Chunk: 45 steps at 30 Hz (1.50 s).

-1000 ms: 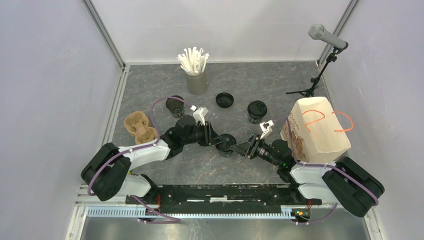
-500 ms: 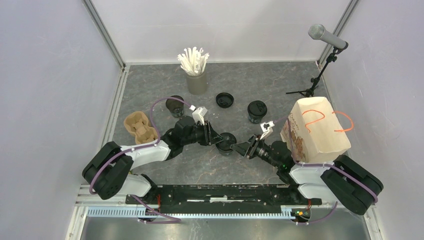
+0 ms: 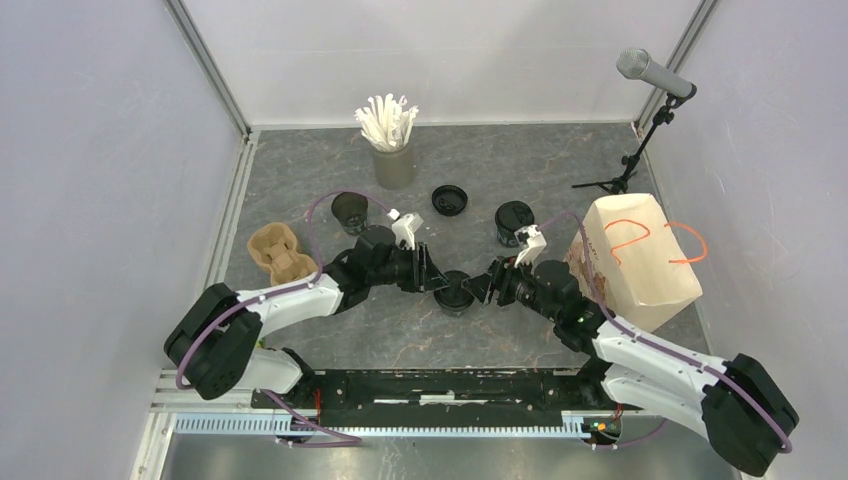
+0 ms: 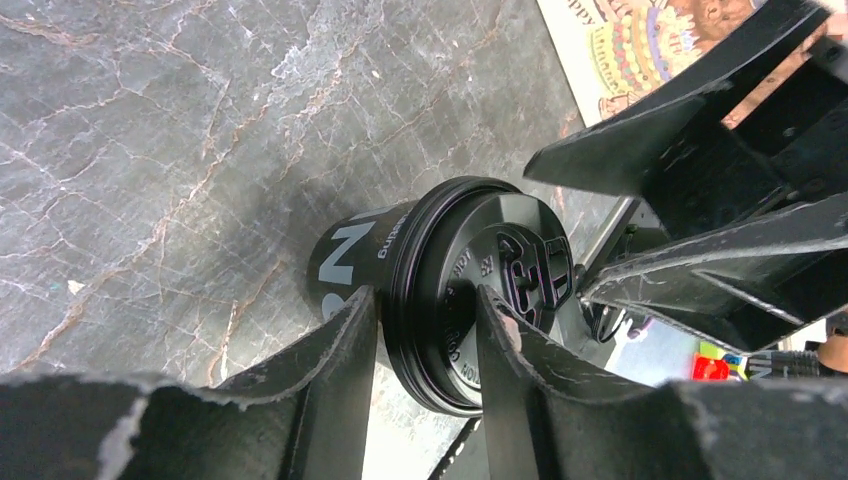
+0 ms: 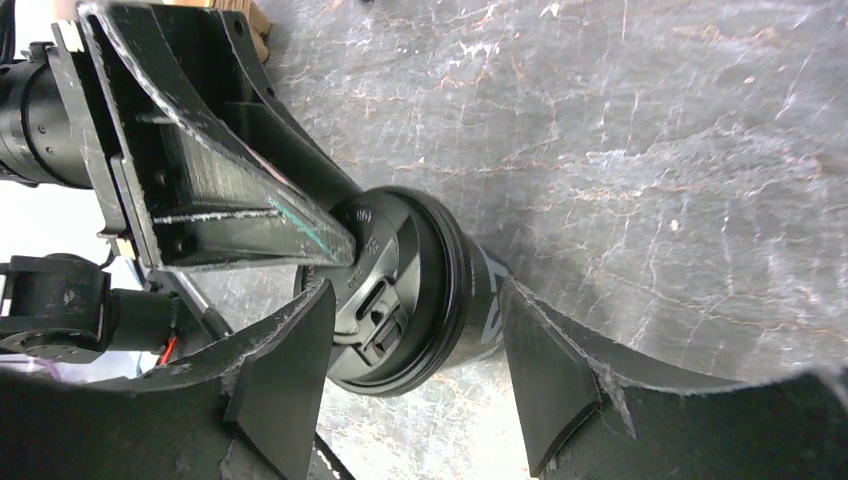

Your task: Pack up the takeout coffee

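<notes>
Right gripper (image 5: 415,292) advanced, jaws widened astride lidded black cup (image 3: 455,292), untouched; lid rim pinched by left gripper (image 4: 425,300); handover judged imminent.

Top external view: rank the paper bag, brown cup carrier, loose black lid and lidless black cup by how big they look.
1. paper bag, clearly largest
2. brown cup carrier
3. loose black lid and lidless black cup: these look about alike from above, so I would not rank one over the other.
</notes>
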{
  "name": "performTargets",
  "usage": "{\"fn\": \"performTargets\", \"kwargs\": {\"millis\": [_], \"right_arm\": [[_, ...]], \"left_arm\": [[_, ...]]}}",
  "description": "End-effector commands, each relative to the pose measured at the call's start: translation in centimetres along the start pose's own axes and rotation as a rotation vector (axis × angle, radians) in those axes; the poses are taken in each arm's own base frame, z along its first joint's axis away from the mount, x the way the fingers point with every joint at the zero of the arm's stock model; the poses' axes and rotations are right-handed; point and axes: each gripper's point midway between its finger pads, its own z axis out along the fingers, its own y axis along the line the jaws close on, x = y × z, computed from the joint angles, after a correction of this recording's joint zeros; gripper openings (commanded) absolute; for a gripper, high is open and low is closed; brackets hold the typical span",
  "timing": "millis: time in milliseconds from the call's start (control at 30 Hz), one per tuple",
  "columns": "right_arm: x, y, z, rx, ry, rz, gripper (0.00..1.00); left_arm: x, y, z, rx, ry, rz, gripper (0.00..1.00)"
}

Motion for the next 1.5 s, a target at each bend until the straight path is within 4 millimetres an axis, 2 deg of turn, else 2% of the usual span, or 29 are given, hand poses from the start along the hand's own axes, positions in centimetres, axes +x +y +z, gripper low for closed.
{"fn": "performTargets", "kwargs": {"millis": [0, 100, 200, 267, 433, 533, 633, 733, 900, 1000, 1167, 1267, 1400, 1467], "right_arm": [[-2.6, -0.1, -0.5, 0.083, -0.008, -0.130, 0.68], [-4.0, 0.8, -0.7, 0.081, -0.008, -0.190, 0.71], [-5.2, 1.6, -0.8, 0.070, -0.022, -0.234, 0.68], [-5.4, 2.2, -0.7, 0.051, -0.013, -0.250, 0.64], [-4.5, 3.7, 0.1, -0.001, 0.043, -0.280, 0.54], [-3.3, 4.1, 0.6, -0.018, 0.084, -0.299, 0.50], [-2.0, 4.4, 0.9, -0.034, 0.125, -0.315, 0.48], [-0.9, 3.7, 1.0, -0.014, 0.151, -0.321, 0.48], [-0.6, 3.3, 1.1, 0.001, 0.160, -0.329, 0.49], [-1.9, 4.5, 1.2, -0.006, 0.158, -0.386, 0.55], [-3.3, 5.9, 0.6, -0.004, 0.172, -0.492, 0.69], [-3.5, 5.2, 0.5, 0.040, 0.180, -0.563, 0.76], [-3.5, 3.7, 0.4, 0.121, 0.212, -0.660, 0.85], [-3.8, 2.8, 0.5, 0.164, 0.204, -0.688, 0.86]], "left_arm": [[1.4, -0.1, -1.2, -0.039, 0.116, 0.058, 0.49], [-1.5, -2.3, -1.7, -0.021, 0.064, 0.092, 0.62], [-3.7, -3.5, -2.7, -0.050, 0.025, 0.122, 0.71], [-5.2, -3.9, -3.6, -0.079, -0.011, 0.150, 0.99], [-7.5, -3.1, -7.1, -0.220, -0.119, 0.219, 1.00], [-7.9, -2.2, -9.7, -0.299, -0.170, 0.256, 1.00], [-7.3, -1.5, -11.7, -0.339, -0.193, 0.282, 1.00], [-6.2, -0.8, -12.9, -0.356, -0.187, 0.298, 1.00], [-4.7, -0.3, -14.6, -0.366, -0.174, 0.315, 1.00], [-4.2, -0.9, -15.7, -0.340, -0.162, 0.340, 1.00], [-4.0, -0.7, -17.7, -0.362, -0.181, 0.404, 1.00], [-3.8, -0.2, -18.3, -0.372, -0.207, 0.413, 1.00], [-3.7, -0.6, -19.0, -0.349, -0.240, 0.417, 1.00], [-3.8, -0.6, -19.3, -0.354, -0.257, 0.419, 1.00]]}}
